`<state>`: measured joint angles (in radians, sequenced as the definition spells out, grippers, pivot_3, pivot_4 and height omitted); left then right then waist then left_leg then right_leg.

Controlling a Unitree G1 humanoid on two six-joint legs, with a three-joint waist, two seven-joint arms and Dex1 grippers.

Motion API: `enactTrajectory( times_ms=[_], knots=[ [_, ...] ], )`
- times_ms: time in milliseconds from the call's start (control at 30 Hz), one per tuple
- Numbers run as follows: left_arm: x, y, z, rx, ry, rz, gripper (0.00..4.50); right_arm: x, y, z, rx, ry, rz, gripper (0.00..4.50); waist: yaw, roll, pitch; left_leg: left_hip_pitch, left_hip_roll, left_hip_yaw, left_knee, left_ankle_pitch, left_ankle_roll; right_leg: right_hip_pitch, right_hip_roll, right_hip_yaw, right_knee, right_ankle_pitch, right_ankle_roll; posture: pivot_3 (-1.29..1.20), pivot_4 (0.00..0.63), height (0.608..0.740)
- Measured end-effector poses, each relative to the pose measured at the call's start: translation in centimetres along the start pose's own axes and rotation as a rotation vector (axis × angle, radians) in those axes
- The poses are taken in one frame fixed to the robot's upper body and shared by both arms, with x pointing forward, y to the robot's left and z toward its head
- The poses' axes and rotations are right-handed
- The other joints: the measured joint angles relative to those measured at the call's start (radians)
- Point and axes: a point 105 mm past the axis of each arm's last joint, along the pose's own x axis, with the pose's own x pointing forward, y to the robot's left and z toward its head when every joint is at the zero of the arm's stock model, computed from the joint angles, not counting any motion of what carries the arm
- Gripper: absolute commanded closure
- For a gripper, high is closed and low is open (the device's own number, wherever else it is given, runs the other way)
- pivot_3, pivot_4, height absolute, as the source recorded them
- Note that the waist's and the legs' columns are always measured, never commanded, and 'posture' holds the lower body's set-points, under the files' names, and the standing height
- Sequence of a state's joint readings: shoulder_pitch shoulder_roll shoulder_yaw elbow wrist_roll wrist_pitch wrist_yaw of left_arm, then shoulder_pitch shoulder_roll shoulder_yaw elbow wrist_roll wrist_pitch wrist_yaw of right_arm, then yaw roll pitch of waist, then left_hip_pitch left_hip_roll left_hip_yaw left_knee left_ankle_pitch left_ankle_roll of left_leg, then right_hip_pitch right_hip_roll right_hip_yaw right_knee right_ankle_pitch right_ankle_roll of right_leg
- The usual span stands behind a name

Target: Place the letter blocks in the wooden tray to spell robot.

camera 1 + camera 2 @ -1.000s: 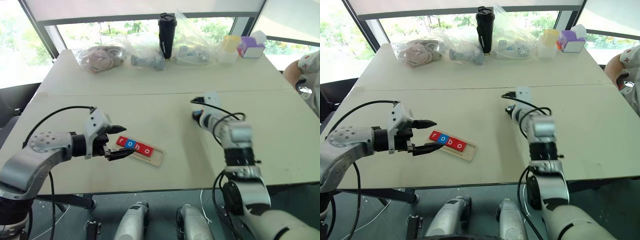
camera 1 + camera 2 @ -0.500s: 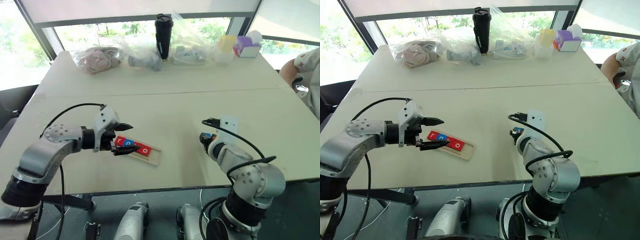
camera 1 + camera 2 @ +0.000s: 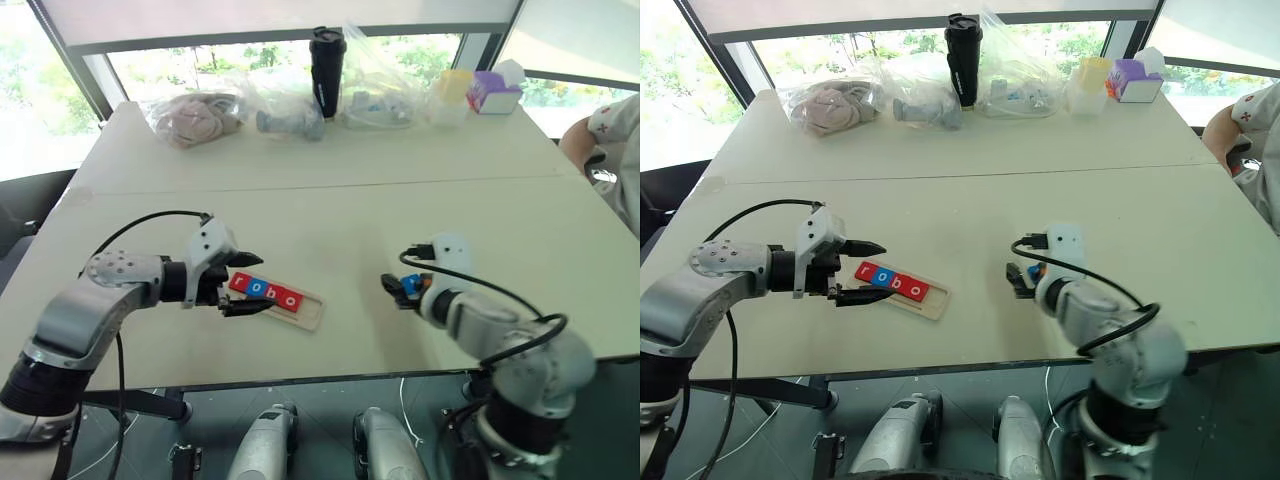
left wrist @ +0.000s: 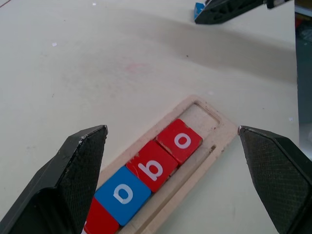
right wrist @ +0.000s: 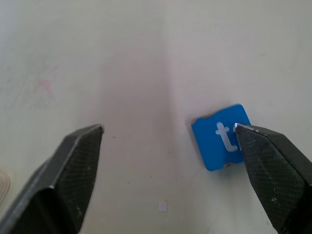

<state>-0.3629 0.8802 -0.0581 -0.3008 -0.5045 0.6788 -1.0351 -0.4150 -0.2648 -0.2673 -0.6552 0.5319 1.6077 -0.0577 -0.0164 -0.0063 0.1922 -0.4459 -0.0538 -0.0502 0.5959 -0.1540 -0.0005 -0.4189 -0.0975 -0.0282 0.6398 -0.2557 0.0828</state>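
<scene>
The wooden tray lies on the table near its front left. It holds several letter blocks reading r, o, b, o, and its right end slot is bare. In the left wrist view the tray rim runs up between the fingers. My left gripper is open and straddles the tray's left end. A blue t block lies flat on the table. My right gripper is open over it, with one fingertip at the block's edge.
Along the table's far edge stand clear plastic bags, a black tumbler, a yellow container and a purple tissue box. A person's sleeve shows at the right edge. Bare tabletop lies between tray and right gripper.
My right gripper has drawn back toward the table's near edge and gone from shut to open, with the blue t block now under it. The left gripper has stayed by the tray.
</scene>
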Motion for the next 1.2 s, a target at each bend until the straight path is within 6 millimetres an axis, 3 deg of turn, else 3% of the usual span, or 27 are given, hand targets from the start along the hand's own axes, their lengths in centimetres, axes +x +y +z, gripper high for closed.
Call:
enactTrajectory(
  times_ms=[67,133,233,333,433,633,767,900,1000,1167,1200],
  knots=[
    [-0.4,0.1,0.1,0.019,0.009,-0.004,0.00,-1.4,-0.7,3.7,-0.126,-0.094,0.080,0.04,0.002,0.000,0.000,0.001,0.000,0.000,0.000,0.000,0.000,0.001,0.000,-0.001,-0.001,0.000,0.000,0.00,0.150,0.740],
    [-0.6,0.0,0.4,0.035,0.006,-0.016,0.00,-3.2,-0.6,5.4,-0.303,-0.168,0.235,0.04,0.007,0.000,0.000,0.001,0.001,-0.003,-0.003,-0.001,0.001,0.006,0.001,-0.005,-0.008,-0.001,0.001,0.00,0.150,0.740],
    [-1.0,0.2,0.4,0.046,0.019,-0.018,0.00,-4.0,-1.1,4.0,-0.475,-0.147,0.443,0.04,0.007,-0.002,-0.001,0.002,0.001,-0.004,-0.003,-0.004,0.005,0.011,0.000,-0.007,-0.011,-0.003,0.005,0.00,0.150,0.740],
    [-1.2,0.4,0.6,0.060,0.026,-0.025,0.00,-2.6,-3.4,0.5,-0.633,-0.024,0.543,0.04,0.004,-0.002,-0.001,0.002,-0.001,0.002,0.000,-0.006,0.008,0.011,-0.001,-0.004,-0.012,-0.003,0.008,0.00,0.150,0.740],
    [-1.3,0.3,0.8,0.072,0.031,-0.038,0.00,-1.4,-4.3,-1.5,-0.757,0.021,0.656,0.04,-0.004,-0.003,0.000,0.003,-0.001,0.005,0.002,-0.006,0.008,0.011,-0.001,-0.001,-0.011,-0.002,0.008,0.00,0.150,0.740],
    [-1.9,0.1,0.6,0.084,0.063,-0.043,0.00,0.6,-4.9,-0.7,-0.960,0.003,0.746,0.04,0.003,-0.003,0.000,0.004,0.001,0.005,0.003,-0.006,0.008,0.010,-0.002,-0.001,-0.010,0.000,0.006,0.00,0.150,0.740],
    [-2.3,-0.3,0.4,0.078,0.072,-0.028,0.00,2.2,-5.2,-2.0,-1.048,0.046,0.804,0.04,0.008,-0.003,0.000,0.002,0.000,0.005,0.002,-0.006,0.008,0.009,-0.003,0.000,-0.011,0.000,0.007,0.00,0.150,0.740],
    [-2.6,-0.9,0.2,0.063,0.075,-0.007,0.00,3.3,-4.9,-1.1,-1.117,0.043,0.852,0.04,0.002,-0.003,0.001,0.004,0.000,0.006,0.003,-0.006,0.007,0.010,-0.002,0.000,-0.010,0.000,0.007,0.00,0.150,0.740],
    [-2.9,-1.1,0.1,0.052,0.077,0.015,0.00,3.9,-5.0,-0.9,-1.125,0.068,0.885,0.83,0.002,-0.003,0.001,0.006,0.001,0.005,0.003,-0.006,0.007,0.011,-0.001,0.000,-0.010,0.001,0.006,0.00,0.150,0.740],
    [-3.2,-1.3,0.0,0.041,0.074,0.037,0.00,3.8,-5.3,-1.5,-1.039,0.154,0.960,3.35,0.005,-0.003,0.000,0.006,0.001,0.004,0.003,-0.006,0.007,0.013,-0.001,0.000,-0.010,0.001,0.005,0.00,0.150,0.740],
    [-3.3,-1.3,0.0,0.042,0.074,0.040,0.00,3.7,-5.4,-1.6,-1.013,0.170,0.967,3.36,0.006,-0.003,0.000,0.006,0.001,0.004,0.003,-0.006,0.007,0.012,-0.001,0.000,-0.010,0.001,0.005,0.00,0.150,0.740]
  ],
)
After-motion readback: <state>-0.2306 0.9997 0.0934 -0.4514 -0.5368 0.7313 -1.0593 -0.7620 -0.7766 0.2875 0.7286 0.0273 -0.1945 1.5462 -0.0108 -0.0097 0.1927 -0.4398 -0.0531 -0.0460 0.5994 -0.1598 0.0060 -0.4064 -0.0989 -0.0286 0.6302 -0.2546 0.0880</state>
